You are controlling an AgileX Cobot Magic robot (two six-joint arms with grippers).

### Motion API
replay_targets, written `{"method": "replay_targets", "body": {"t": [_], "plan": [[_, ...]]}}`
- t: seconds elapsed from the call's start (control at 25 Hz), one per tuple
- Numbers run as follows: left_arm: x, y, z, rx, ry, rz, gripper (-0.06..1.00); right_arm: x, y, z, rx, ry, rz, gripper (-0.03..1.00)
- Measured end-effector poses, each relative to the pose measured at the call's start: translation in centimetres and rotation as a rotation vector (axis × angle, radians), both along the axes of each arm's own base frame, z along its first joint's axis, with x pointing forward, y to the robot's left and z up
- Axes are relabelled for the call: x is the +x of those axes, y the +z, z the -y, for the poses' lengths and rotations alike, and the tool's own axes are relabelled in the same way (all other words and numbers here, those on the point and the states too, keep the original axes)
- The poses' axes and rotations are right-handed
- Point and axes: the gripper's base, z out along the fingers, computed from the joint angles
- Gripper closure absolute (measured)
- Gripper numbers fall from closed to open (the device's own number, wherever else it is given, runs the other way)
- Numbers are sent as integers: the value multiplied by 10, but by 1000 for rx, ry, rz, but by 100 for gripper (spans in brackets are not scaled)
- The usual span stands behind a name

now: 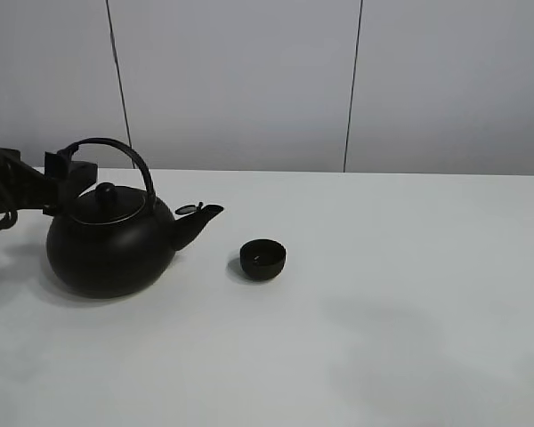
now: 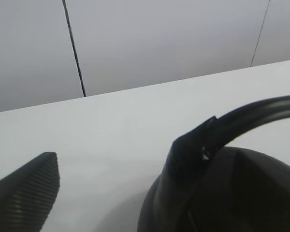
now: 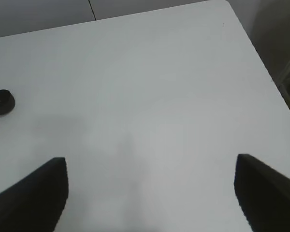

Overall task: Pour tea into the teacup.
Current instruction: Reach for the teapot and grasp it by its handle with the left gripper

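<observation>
Teacup (image 1: 262, 258) stands upright near the middle of the tabletop (image 1: 409, 311), mouth up. It is round, so it has no long axis. It looks small, light and easy to knock over, and I judge it should be left where it stands. At its 9 o'clock in the high view, apart from it, rests the kettle (image 1: 107, 249). This is a big, dark, rigid pot that is probably heavy, more so if full. Its long axis runs from 9 to 3 o'clock, and the spout (image 1: 200, 218) points toward 3 o'clock at the cup, tipped slightly upward. No tea shows in any view. The best hold looks to be the arched handle (image 1: 116, 147) near its crown, where the weight hangs balanced and a tilt can be kept slow. The left pincer (image 1: 69, 171) is at the handle's 9 o'clock end with its jaws apart, one finger (image 2: 24, 193) well clear of the handle. The right pincer (image 3: 152, 193) is spread wide over bare tabletop, holding nothing.
</observation>
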Motion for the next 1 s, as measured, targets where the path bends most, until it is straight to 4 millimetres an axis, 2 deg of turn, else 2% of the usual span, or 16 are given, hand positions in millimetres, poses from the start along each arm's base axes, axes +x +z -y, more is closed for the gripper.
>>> {"method": "replay_targets", "body": {"t": [0.48, 0.8, 1.0], "plan": [[6, 2, 1, 4, -5, 6, 26, 0, 0, 0, 0, 0, 0, 33], [9, 3, 4, 22, -35, 3, 51, 0, 0, 0, 0, 0, 0, 33], [8, 3, 8, 40, -84, 5, 75, 0, 0, 0, 0, 0, 0, 33]]}}
